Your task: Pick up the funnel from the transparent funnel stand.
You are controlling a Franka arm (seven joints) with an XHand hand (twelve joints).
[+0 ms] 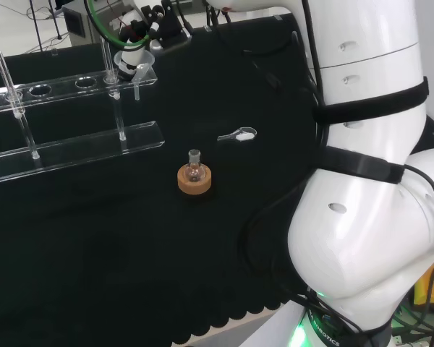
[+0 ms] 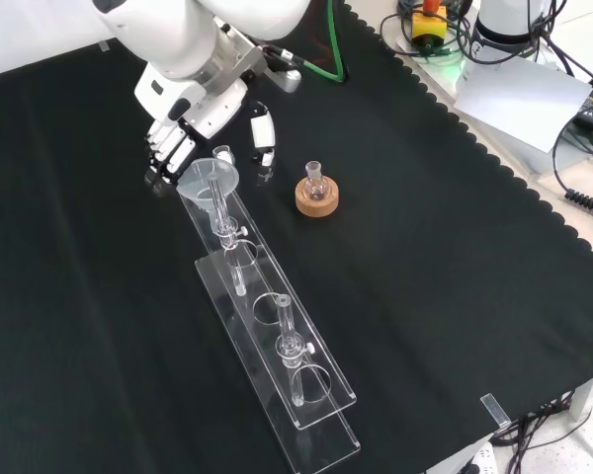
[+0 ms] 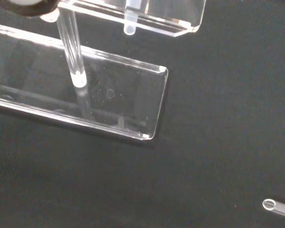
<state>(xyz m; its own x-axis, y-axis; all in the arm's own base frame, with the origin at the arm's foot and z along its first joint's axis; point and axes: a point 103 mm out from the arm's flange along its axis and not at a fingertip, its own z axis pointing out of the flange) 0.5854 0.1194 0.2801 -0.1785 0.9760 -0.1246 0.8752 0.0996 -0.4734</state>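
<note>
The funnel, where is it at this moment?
In the front view the funnel sits in the end hole of the transparent funnel stand nearest the hand, left of the small flask on its cork ring.

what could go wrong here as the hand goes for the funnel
1. The funnel sits in the end hole of the clear stand, stem hanging through; lifting it at a tilt could catch the stem and tip the light stand.
2. The hand is close against the funnel rim with an upright post right beside it, so the fingers may knock the post.
3. A small flask on a cork ring stands nearby and could be swept over.
</note>
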